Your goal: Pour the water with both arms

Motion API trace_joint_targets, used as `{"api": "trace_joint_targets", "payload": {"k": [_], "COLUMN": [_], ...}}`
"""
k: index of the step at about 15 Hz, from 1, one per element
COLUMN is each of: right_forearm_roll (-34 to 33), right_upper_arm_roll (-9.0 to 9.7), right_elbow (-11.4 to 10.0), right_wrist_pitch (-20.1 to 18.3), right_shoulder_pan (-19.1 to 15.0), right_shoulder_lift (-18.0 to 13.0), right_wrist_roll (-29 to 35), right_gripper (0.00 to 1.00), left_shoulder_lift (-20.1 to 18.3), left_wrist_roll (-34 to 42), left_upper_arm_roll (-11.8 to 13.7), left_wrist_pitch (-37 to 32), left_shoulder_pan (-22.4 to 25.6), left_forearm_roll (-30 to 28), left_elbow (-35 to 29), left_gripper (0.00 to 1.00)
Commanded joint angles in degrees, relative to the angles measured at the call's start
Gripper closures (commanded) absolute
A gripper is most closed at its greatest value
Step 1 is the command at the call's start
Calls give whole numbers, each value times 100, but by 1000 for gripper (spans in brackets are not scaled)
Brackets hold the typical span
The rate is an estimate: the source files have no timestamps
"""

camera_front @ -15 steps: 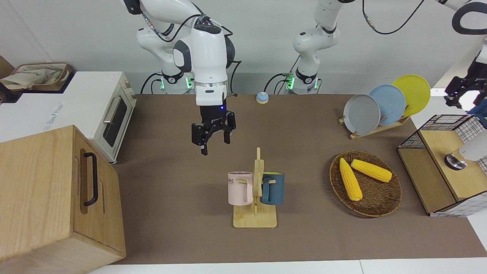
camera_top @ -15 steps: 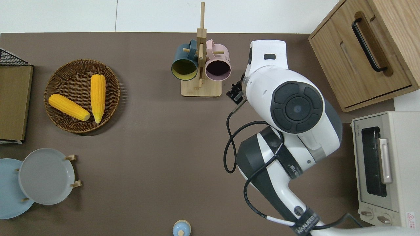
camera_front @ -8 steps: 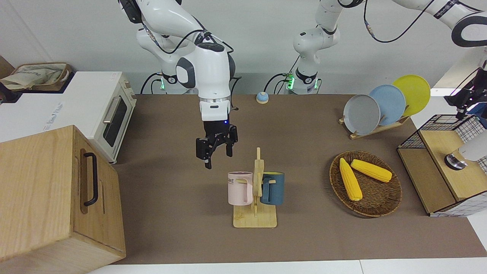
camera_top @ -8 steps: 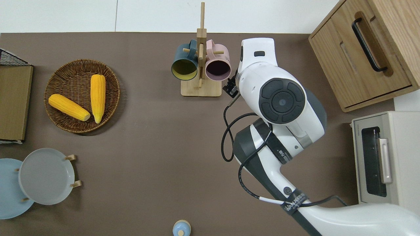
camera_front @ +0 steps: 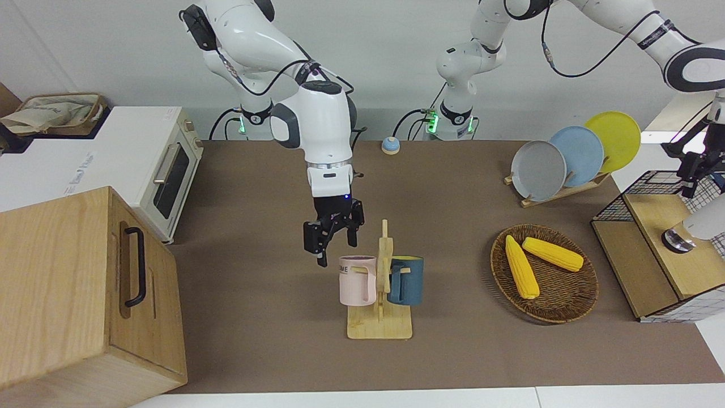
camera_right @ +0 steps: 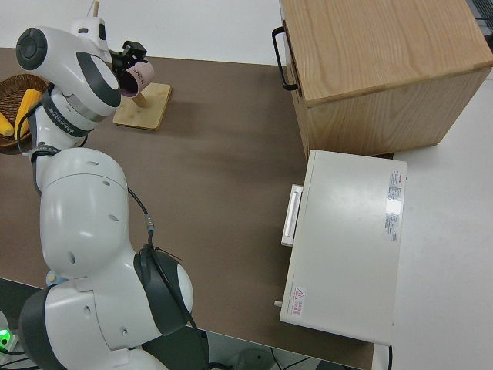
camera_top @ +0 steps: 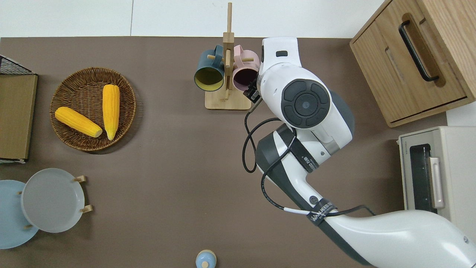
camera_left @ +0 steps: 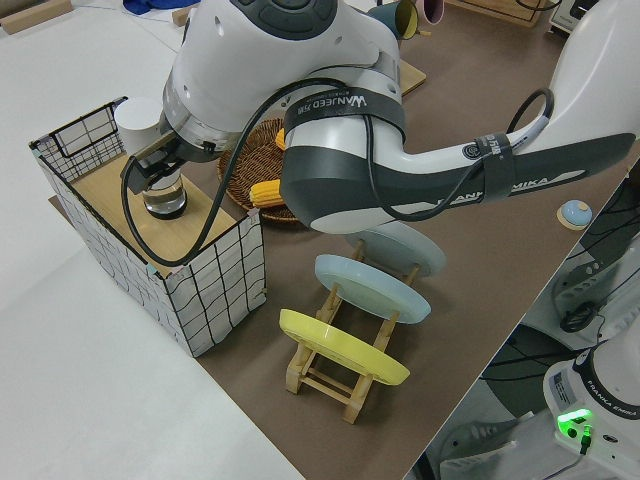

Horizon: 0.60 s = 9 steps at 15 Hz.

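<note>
The right tool [camera_front: 331,241], fingers spread wide and empty, hangs just beside the pink mug [camera_front: 357,279] on the wooden rack [camera_front: 380,323]. Likely step: reaching; next, straddle the rim. The left tool [camera_front: 699,170] hovers over the wire basket [camera_front: 657,181]; I cannot tell its opening.

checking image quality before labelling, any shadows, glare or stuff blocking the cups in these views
Front view: even light, soft shadows under the mug stand and basket, pink mug unblocked. Overhead view: the right arm covers part of the pink mug's rim. Left side view: the left arm fills the frame. Right side view: the right arm partly covers the pink mug, no glare.
</note>
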Motion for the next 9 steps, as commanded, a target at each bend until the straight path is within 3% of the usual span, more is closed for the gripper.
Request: {"api": "trace_joint_targets", "payload": {"k": [1,9], "right_forearm_roll": [-254,-306], "right_upper_arm_roll": [55,64], "right_elbow": [347,505], "right_wrist_pitch": [59,112], "right_shoulder_pan": [-7,37], "right_shoulder_lift": [289,509], "right_wrist_roll": [44,62], "right_gripper": [15,92], "left_shoulder_lift": [125,362], "left_wrist_roll": [575,761], "left_upper_arm_roll": [-18,-203], "left_wrist_pitch": [416,1085], "left_shoulder_pan": [15,-2], "left_forearm_roll": [-526,-1343], "left_elbow": [-141,-159], "left_gripper": [9,9]}}
